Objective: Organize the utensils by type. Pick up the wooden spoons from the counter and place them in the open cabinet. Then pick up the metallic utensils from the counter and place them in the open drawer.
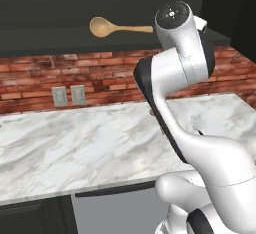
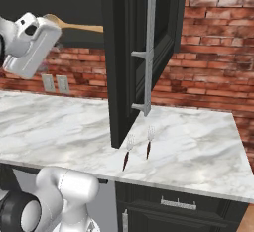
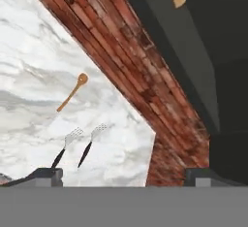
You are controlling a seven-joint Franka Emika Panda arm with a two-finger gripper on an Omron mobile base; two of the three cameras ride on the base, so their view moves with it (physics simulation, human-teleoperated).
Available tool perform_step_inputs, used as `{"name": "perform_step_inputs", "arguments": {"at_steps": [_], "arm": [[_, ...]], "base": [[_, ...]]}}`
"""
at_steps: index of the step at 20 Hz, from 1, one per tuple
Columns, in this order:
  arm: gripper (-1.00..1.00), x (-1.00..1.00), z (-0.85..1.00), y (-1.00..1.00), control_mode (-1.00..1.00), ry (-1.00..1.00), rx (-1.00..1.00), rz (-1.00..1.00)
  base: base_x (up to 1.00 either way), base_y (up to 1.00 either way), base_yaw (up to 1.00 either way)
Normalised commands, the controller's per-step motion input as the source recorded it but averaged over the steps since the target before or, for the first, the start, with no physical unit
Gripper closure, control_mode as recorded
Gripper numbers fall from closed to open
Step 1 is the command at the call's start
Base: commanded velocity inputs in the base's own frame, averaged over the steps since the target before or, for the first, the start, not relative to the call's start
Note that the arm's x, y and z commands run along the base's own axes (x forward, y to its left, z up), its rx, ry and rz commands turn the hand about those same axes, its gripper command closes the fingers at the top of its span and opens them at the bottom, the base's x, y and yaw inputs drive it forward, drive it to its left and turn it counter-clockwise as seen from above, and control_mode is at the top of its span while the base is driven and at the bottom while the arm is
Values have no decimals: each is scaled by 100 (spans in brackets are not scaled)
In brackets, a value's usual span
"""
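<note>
Hand view: the tool (image 3: 123, 175) is seen with its jaws wide apart and empty — below it the two forks (image 3: 80, 143) and the small wooden spoon (image 3: 72, 91) lie on the counter (image 3: 29, 66). The larger wooden spoon (image 1: 119, 27) is seen resting on the open cabinet's shelf (image 1: 50, 35).

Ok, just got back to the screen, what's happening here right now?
The robot is sorting utensils. The big wooden spoon already lies on the shelf of the open cabinet. The gripper is up near that shelf, open and holding nothing. On the counter lie the small orange-brown spoon and the two forks, side by side near the front edge below the cabinet door.
</note>
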Motion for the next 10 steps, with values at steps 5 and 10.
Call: {"name": "perform_step_inputs", "arguments": {"at_steps": [5,10], "arm": [[-100,-39,-78,-39,-100,-4,70,-38],[-100,-4,-98,-48,-100,0,58,-35]], "base": [[0,0,0],[0,0,0]]}}
